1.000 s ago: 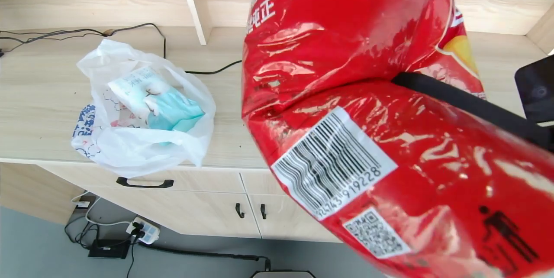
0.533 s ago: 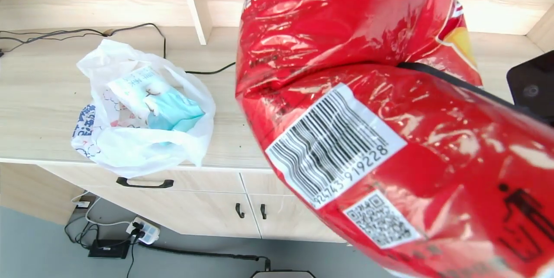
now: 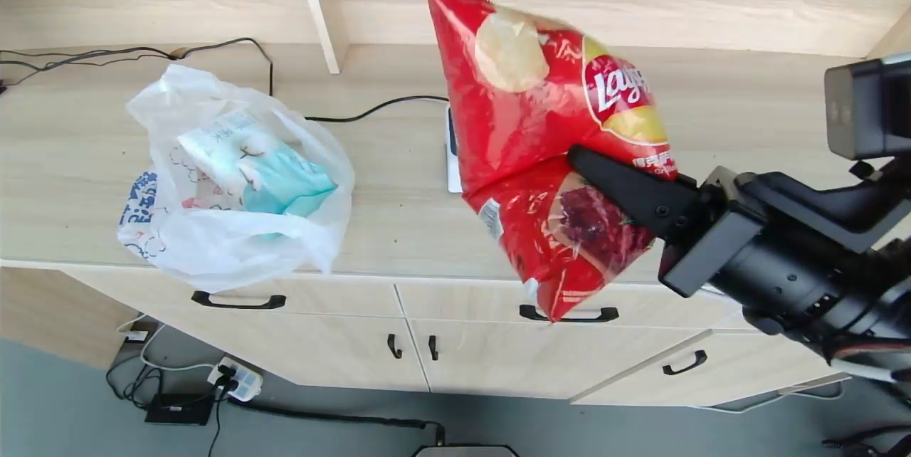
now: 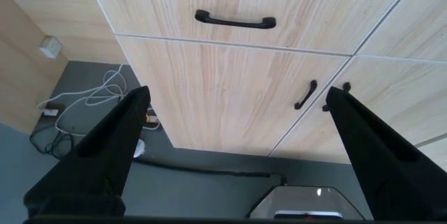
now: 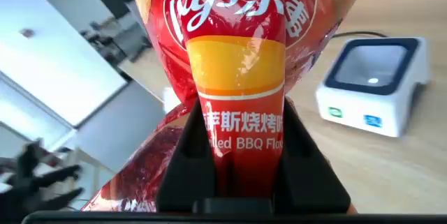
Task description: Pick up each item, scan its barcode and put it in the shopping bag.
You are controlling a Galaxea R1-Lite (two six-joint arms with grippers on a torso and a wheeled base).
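Right wrist view: scanner [image 5: 374, 84] apparently beyond chip bag [image 5: 237, 63]

We see a glossy red chip bag [image 3: 541, 129] with a yellow band and white lettering. The shopping bag [image 3: 213, 243] is milky white with blue print — the pack [image 3: 263, 172] inside white and teal. Scanner [image 5: 374, 88] white, counter [image 3: 71, 158] pale wood-grain, handles [image 3: 238, 300] black.

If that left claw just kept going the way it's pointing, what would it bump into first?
Most likely the wooden cupboard door just under the drawer: the open left gripper points at it with nothing between. How far off it is, I cannot tell.
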